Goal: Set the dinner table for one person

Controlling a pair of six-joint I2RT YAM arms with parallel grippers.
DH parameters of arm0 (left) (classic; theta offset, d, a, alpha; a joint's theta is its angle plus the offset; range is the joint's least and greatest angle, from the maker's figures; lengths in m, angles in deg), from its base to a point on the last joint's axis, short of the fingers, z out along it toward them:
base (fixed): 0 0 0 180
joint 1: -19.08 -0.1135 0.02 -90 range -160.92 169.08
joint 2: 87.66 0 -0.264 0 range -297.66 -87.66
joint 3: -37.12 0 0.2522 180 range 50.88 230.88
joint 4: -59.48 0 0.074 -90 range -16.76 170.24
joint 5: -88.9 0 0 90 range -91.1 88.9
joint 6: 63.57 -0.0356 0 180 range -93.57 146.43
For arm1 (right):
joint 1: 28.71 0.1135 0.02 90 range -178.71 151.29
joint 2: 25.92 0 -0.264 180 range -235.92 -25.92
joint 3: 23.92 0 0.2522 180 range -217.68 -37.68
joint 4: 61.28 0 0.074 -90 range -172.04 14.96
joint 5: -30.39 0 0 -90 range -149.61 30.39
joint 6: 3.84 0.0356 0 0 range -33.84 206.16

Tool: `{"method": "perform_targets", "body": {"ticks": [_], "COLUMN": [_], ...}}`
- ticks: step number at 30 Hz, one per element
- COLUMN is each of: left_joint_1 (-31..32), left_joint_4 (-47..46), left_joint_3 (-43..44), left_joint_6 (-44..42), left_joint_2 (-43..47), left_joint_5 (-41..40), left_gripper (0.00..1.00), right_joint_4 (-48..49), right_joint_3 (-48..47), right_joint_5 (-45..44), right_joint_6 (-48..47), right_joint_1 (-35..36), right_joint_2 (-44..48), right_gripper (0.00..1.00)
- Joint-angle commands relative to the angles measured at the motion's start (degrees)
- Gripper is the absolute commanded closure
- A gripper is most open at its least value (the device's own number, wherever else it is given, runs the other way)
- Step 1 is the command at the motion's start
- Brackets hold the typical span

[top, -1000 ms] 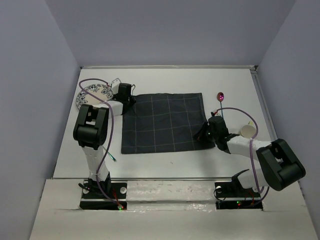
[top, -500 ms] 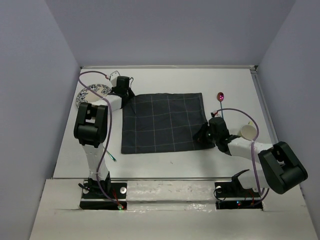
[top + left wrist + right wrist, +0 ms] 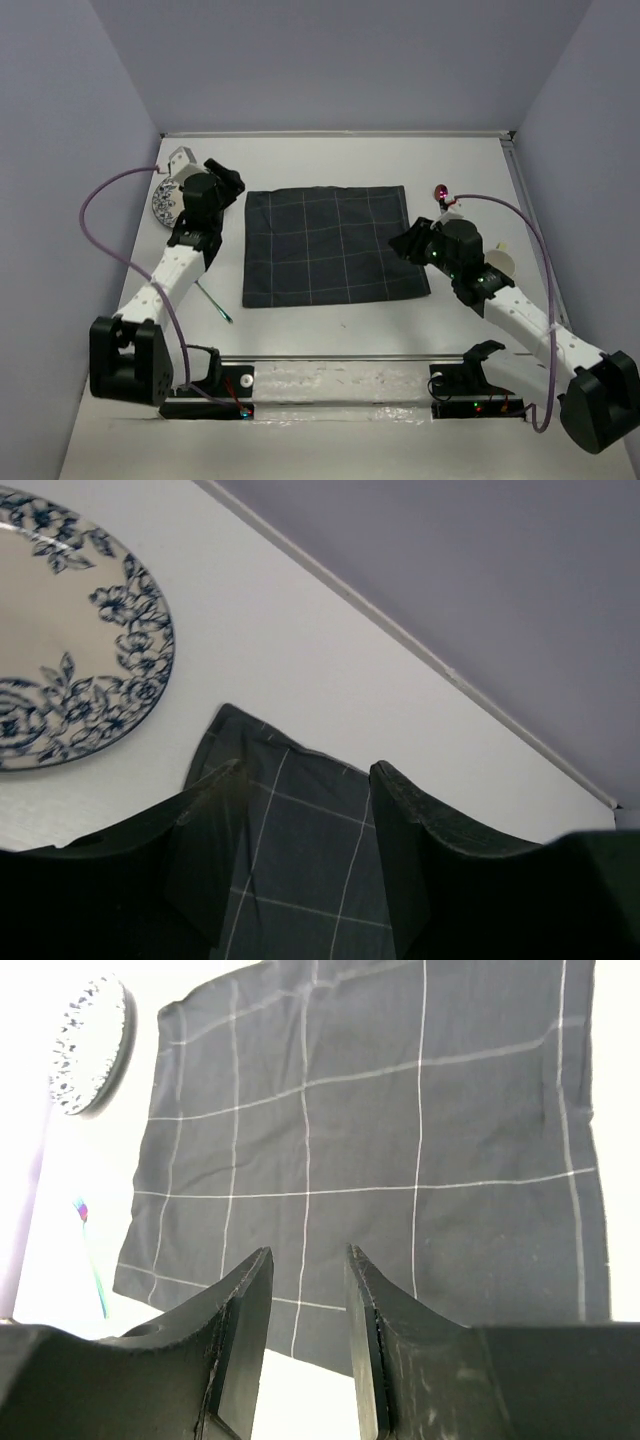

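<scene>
A dark navy cloth with pale grid lines (image 3: 325, 245) lies flat in the middle of the white dinner table (image 3: 340, 160). My left gripper (image 3: 232, 182) hovers open and empty over the cloth's far left corner (image 3: 300, 820); in the left wrist view the gripper (image 3: 305, 780) has nothing between its jaws. A blue-flowered plate (image 3: 163, 197) lies to its left, also shown in the left wrist view (image 3: 70, 660). My right gripper (image 3: 403, 240) is open and empty above the cloth's right edge; in its wrist view the gripper (image 3: 308, 1260) is over the cloth (image 3: 400, 1130).
A spoon with a magenta bowl (image 3: 441, 192) lies right of the cloth. A pale cup (image 3: 502, 260) sits half hidden behind the right arm. A thin teal-tipped utensil (image 3: 215, 303) lies left of the cloth's near corner, and shows in the right wrist view (image 3: 92, 1255). Lavender walls surround the table.
Both arms have pulled up and back from the cloth's corners. The left arm swung out to the left; the right gripper rose from the near right corner. The cloth lies flat.
</scene>
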Motion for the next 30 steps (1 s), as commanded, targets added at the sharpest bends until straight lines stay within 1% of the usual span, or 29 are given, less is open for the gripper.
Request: {"method": "perform_targets", "body": {"ticks": [1, 2, 3, 4, 6, 7, 8, 9, 10, 11, 12, 14, 16, 17, 18, 19, 20, 22, 23, 24, 25, 26, 27, 30], "left_joint_1": [-2.48, -2.4, -2.48, -2.4, -2.4, -2.4, -2.4, -2.4, -2.4, -2.4, -2.4, -2.4, -2.4, -2.4, -2.13, -1.09, 2.06, 4.97, 7.86, 9.19, 10.25, 12.61, 13.68, 17.37], "left_joint_4": [0.49, 1.63, 4.34, 5.67, 7.87, 9.45, 10.07, 11.21, 11.83, 12.36, 13.41, 14.12, 15.25, 15.52, 15.87, 16.75, 17.97, 19.21, 19.39, 19.91, 20.36, 20.45, 20.53, 21.76], "left_joint_3": [-11.34, -12.3, -13.27, -13.37, -13.2, -12.41, -11.79, -10.66, -10.21, -9.86, -9.16, -8.89, -9.15, -9.41, -9.85, -10.29, -10.55, -12.13, -12.92, -13.8, -13.72, -13.63, -13.55, -13.54], "left_joint_6": [1.46, 1.02, -0.38, -0.39, -3.37, -4.34, -5.39, -7.49, -8.47, -9.26, -10.57, -12.07, -14.35, -15.15, -15.77, -16.56, -18.56, -19.98, -20.77, -20.87, -21.48, -21.83, -22.18, -22.89], "left_joint_2": [10.71, 12.93, 17.48, 19.87, 24.01, 25.86, 28.92, 30.43, 32.79, 33.69, 35.26, 36.59, 38.6, 39.4, 40.11, 40.81, 42.21, 43.97, 45.89, 46.87, 48.36, 49.07, 49.77, 52.06], "left_joint_5": [3.07, 4.21, 7.1, 8.86, 12.47, 16.75, 18.45, 20.03, 22.05, 22.68, 23.99, 25.57, 28.11, 28.83, 29.27, 27.62, 26.3, 23.32, 22.34, 21.11, 21.01, 20.75, 20.14, 16.45], "left_gripper": [0.37, 0.37, 0.37, 0.37, 0.35, 0.31, 0.26, 0.2, 0.12, 0.09, 0.04, 0.01, 0.01, 0.01, 0.01, 0.01, 0.01, 0.01, 0.01, 0.01, 0.01, 0.01, 0.01, 0.01], "right_joint_4": [-9.81, -11.23, -13.86, -14.93, -16.6, -17.65, -18.1, -18.54, -19.93, -20.73, -22.39, -24.59, -26.79, -27.58, -28.55, -29.78, -32.49, -35.66, -39.07, -40.41, -42.77, -43.84, -44.55, -47.89], "right_joint_3": [-4.52, -4.96, -5.92, -6.37, -7.07, -7.42, -7.86, -8.56, -9.0, -9.79, -10.32, -11.64, -13.74, -14.36, -15.15, -16.73, -17.53, -20.5, -21.31, -22.01, -23.5, -24.03, -24.39, -25.62], "right_joint_5": [-1.41, -2.63, -5.95, -8.07, -11.42, -11.43, -11.09, -10.04, -10.29, -11.07, -13.78, -16.69, -18.46, -18.55, -20.82, -22.75, -24.34, -30.74, -33.12, -36.54, -37.44, -38.76, -38.77, -40.09], "right_joint_6": [-5.44, -6.23, -6.41, -6.67, -6.76, -6.68, -6.68, -6.15, -5.71, -5.62, -5.88, -5.88, -5.8, -5.62, -5.45, -5.1, -5.09, -5.09, -4.66, -4.48, -4.22, -3.78, -3.69, -3.51], "right_joint_1": [0.43, 0.43, 0.43, 0.43, 0.43, 0.43, 0.43, 0.43, 0.43, 0.43, 0.43, 0.43, 0.43, 0.43, 0.43, 0.43, 0.43, -0.09, -0.1, -1.14, -2.8, -3.6, -4.39, -8.87], "right_joint_2": [6.55, 8.65, 9.46, 10.07, 11.48, 11.75, 11.92, 11.84, 11.66, 11.57, 11.22, 10.87, 10.78, 10.78, 10.69, 10.43, 9.91, 8.85, 7.72, 7.36, 6.75, 5.69, 5.25, 3.23], "right_gripper": [0.59, 0.59, 0.59, 0.59, 0.57, 0.58, 0.58, 0.58, 0.58, 0.58, 0.57, 0.56, 0.53, 0.49, 0.48, 0.45, 0.42, 0.4, 0.39, 0.38, 0.38, 0.38, 0.38, 0.38]}}
